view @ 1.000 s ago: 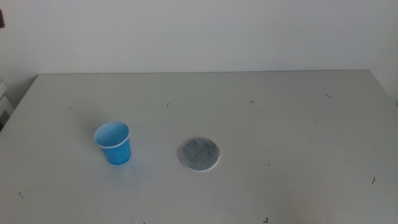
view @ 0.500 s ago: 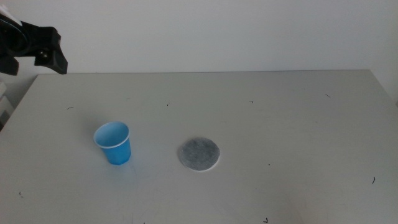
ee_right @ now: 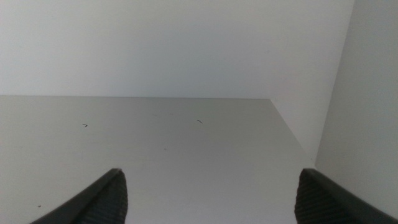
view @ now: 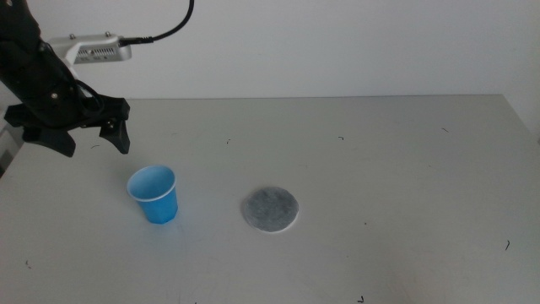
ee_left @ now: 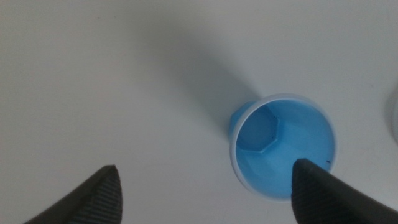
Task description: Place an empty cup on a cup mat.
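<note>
The blue paper cup (view: 153,194) stands upright and empty on the table, left of centre. The round grey cup mat (view: 270,209) lies flat to its right, apart from it. My left gripper (view: 94,142) is open and hangs above the table behind and left of the cup, touching nothing. In the left wrist view the cup (ee_left: 283,145) shows from above, between the jaws and nearer one of them, with the gripper (ee_left: 205,180) open wide. My right gripper (ee_right: 211,186) is open and empty, out of the middle view, facing bare table and wall.
The grey table (view: 405,169) carries only small dark specks. A white wall stands behind its far edge. A cable runs from the left arm's wrist camera (view: 97,51).
The left arm has come in from the upper left and moved down and right toward the cup. The cup and mat have not moved.
</note>
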You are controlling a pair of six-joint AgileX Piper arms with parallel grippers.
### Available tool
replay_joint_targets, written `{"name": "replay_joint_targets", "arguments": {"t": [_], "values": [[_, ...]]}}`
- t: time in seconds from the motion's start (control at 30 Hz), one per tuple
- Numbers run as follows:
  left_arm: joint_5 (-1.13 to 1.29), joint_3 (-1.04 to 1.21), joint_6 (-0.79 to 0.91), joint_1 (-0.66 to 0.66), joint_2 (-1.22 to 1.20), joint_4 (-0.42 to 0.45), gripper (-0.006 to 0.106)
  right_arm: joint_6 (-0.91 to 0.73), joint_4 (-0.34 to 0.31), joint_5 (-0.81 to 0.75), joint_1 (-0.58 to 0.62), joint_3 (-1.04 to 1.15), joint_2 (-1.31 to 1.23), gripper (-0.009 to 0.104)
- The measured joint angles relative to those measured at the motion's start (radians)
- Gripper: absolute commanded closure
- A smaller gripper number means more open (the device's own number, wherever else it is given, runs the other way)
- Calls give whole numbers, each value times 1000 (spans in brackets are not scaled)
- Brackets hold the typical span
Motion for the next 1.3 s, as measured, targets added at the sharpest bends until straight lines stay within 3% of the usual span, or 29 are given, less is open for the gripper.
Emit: {"name": "replay_joint_targets", "arguments": {"t": [0.53, 0.6, 0.87, 0.93, 1.3], "values": [[-25, -1, 23, -2, 255, -76, -1, 0, 0, 0, 0, 0, 0, 1], [-28, -1, 34, -4, 267, -76, 8, 0, 0, 0, 0, 0, 0, 1], [-30, -2, 49, -5, 279, -93, 87, 0, 0, 0, 0, 0, 0, 1], [-30, -4, 49, -5, 281, -105, 100, 0, 0, 0, 0, 0, 0, 1], [-14, -14, 43, -45, 227, -110, 100, 0, 0, 0, 0, 0, 0, 1]]}}
